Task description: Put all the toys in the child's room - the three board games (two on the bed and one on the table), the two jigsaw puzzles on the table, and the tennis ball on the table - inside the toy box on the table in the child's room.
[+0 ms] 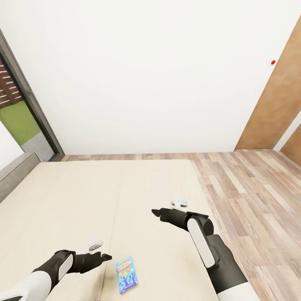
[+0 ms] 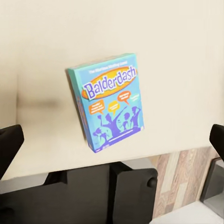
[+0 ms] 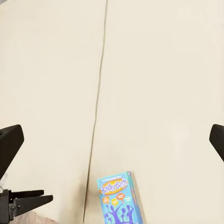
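Observation:
A blue Balderdash board game [image 1: 126, 274] lies flat on the cream bed [image 1: 62, 200], near its front edge. My left gripper [image 1: 106, 256] hovers just to the left of the box and points at it. The left wrist view has the box [image 2: 108, 100] between and beyond the open fingers [image 2: 9, 144], with nothing held. Farther up the bed, my right gripper [image 1: 155, 212] hangs over bare mattress, open and empty. The right wrist view looks down the bed at the same box [image 3: 119, 198] and my left gripper [image 3: 28, 200] beside it. The table, toy box and other toys are out of view.
Wooden floor [image 1: 255, 196] runs along the bed's right side. A white wall [image 1: 146, 83] stands behind the bed, with a brown door [image 1: 276, 108] at the right and a dark-framed window [image 1: 25, 113] at the left. A grey headboard [image 1: 16, 171] borders the bed's left side.

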Robot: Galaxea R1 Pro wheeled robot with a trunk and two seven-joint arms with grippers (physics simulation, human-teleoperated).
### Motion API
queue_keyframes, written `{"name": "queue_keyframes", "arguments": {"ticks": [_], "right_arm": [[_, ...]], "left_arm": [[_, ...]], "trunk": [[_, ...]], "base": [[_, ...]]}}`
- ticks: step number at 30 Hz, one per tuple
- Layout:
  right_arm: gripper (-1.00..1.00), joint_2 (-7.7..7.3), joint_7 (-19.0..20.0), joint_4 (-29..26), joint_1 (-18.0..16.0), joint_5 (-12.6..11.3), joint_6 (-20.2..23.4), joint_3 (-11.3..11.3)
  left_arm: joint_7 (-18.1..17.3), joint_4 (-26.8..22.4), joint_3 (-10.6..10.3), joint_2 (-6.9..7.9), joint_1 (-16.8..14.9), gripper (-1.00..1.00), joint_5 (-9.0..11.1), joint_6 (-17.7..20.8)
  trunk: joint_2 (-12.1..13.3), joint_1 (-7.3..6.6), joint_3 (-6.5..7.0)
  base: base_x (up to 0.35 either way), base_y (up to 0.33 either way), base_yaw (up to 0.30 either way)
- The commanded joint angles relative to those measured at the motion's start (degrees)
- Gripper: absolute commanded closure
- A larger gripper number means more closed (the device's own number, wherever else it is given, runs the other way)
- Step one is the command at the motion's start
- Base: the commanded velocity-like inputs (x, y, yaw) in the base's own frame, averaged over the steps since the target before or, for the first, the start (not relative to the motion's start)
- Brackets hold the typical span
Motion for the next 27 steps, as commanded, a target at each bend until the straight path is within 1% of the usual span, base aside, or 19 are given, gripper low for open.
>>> {"name": "queue_keyframes", "arguments": {"ticks": [1, 18, 27], "right_arm": [[-1.0, 0.01, -0.25, -0.09, -0.04, -0.28, 0.23, -0.04], [-1.0, 0.03, -0.25, -1.58, -0.03, -0.28, 0.18, 0.36], [-1.0, 0.01, -0.25, -3.55, -0.03, -0.28, 0.21, 0.39]], "left_arm": [[-0.06, -0.04, 0.15, 0.01, -0.03, -1.0, 0.33, 0.43], [-0.35, -0.03, 0.0, 0.04, -0.03, -1.0, 0.2, -0.23], [-0.67, -0.11, 0.48, 0.21, -0.1, -1.0, 0.64, 0.2]], "trunk": [[-0.08, 0.02, -0.18], [-0.08, 0.02, -1.78], [-0.08, 0.02, -2.62]], "base": [[0.0, 0.0, 0.0], [0.0, 0.0, 0.0], [0.0, 0.0, 0.0]]}}
